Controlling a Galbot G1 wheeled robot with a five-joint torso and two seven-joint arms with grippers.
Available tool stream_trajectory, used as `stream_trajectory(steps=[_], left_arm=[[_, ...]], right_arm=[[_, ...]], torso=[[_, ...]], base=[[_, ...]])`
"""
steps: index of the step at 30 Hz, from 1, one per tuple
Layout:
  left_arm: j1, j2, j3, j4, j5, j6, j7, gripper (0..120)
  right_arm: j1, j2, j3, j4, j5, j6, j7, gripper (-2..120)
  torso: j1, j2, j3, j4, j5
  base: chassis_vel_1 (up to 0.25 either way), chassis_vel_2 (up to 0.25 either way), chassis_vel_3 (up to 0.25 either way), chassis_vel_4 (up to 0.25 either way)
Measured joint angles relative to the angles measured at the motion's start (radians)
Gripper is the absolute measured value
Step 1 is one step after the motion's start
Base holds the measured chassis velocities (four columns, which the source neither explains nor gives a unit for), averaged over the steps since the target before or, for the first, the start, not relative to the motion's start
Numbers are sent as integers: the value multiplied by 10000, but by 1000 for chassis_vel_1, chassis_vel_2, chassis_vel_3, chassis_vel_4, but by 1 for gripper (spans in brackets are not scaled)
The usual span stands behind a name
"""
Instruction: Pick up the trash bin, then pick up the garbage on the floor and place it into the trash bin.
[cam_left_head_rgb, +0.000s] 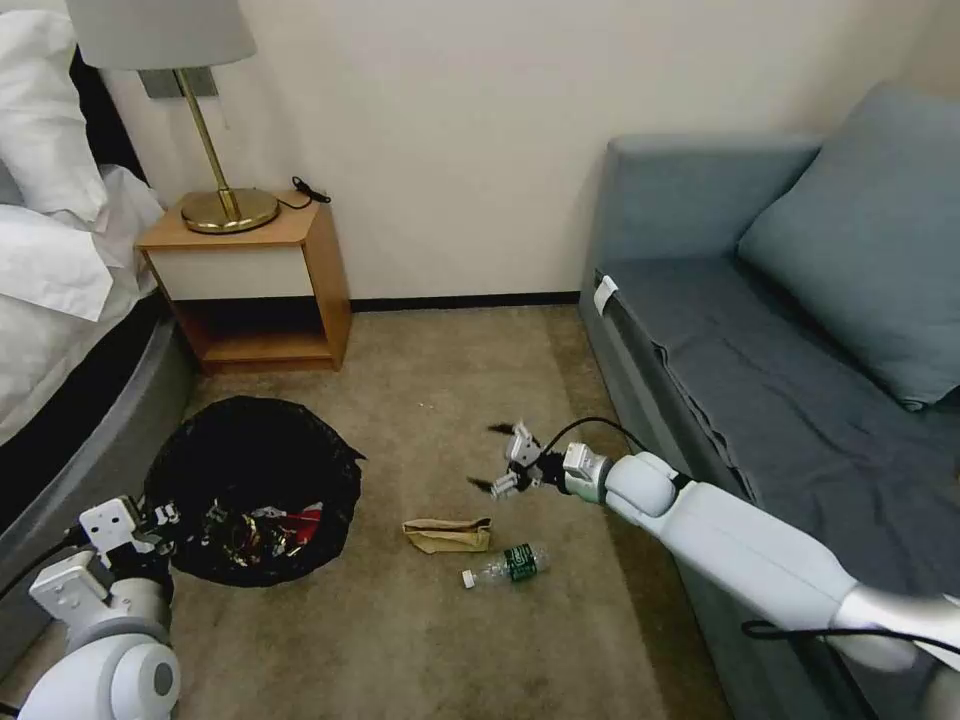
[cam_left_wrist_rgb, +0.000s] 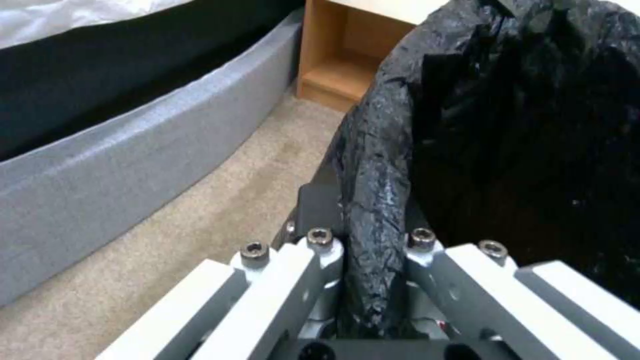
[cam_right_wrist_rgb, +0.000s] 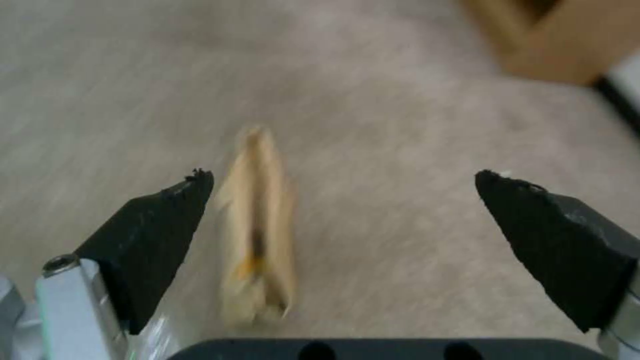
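Observation:
The trash bin, lined with a crinkled black bag, is at the lower left of the head view with shiny wrappers and a red-and-white packet inside. My left gripper is shut on the bin's bag-covered rim. On the carpet lie garbage pieces: a crumpled brown paper bag and a small clear bottle with a green label. My right gripper hangs open above the carpet, just beyond the paper bag, its black fingertips wide apart.
A grey sofa lines the right side, with my right arm along its front. A bed stands at the left, and a wooden nightstand with a brass lamp against the far wall. Open carpet lies between.

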Motion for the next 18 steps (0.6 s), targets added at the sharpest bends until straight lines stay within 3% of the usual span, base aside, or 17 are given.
stream_trajectory(steps=[7, 18], left_arm=[[-107, -9, 112, 189, 140, 0, -6, 4], [-164, -64, 218, 370, 327, -13, -22, 4]], right_arm=[[999, 808, -1030, -2142, -645, 418, -1946, 100], [1147, 2172, -1556, -4182, -1405, 787, -2674, 100]], torso=[[0, 0, -1, 0, -5], [0, 0, -1, 0, -3]], base=[[0, 0, 0, 0], [0, 0, 0, 0]])
